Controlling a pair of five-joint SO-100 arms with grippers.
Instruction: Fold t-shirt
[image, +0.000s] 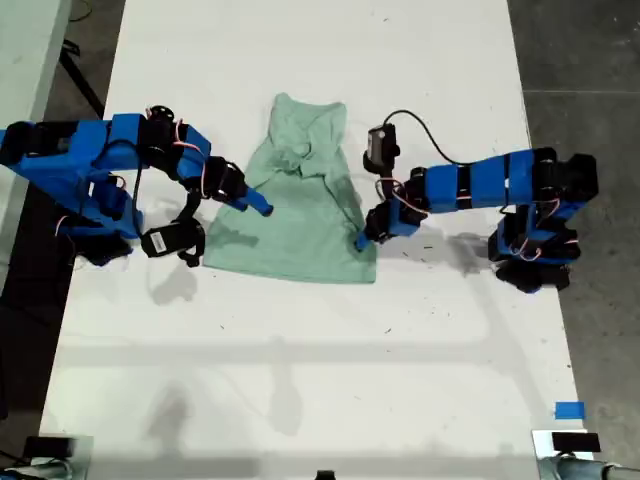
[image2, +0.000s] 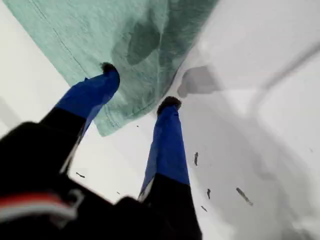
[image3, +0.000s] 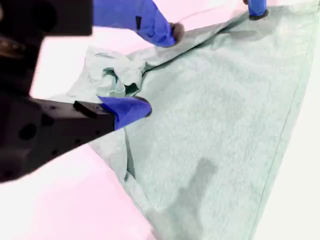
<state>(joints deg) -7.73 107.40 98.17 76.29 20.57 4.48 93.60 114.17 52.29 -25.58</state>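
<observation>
1. Closing on the hem corner squarely matters: the first gripper (image2: 137, 85) stands open, holding nothing, one finger on the cloth, the other on the white table (image: 300, 380).
2. The second gripper (image3: 160, 70) is also open and empty over the bunched sleeve.
3. The pale mint-green soft t-shirt (image: 300, 210) lies between the arms, sleeves crumpled inward.

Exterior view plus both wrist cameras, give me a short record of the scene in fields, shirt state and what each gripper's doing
t-shirt: lying on the white table, sleeves bunched inward, hem spread wide
my first gripper: open, straddling the hem corner at the exterior view's right
my second gripper: open, over the shirt's edge at the exterior view's left
fold: not yet done
</observation>
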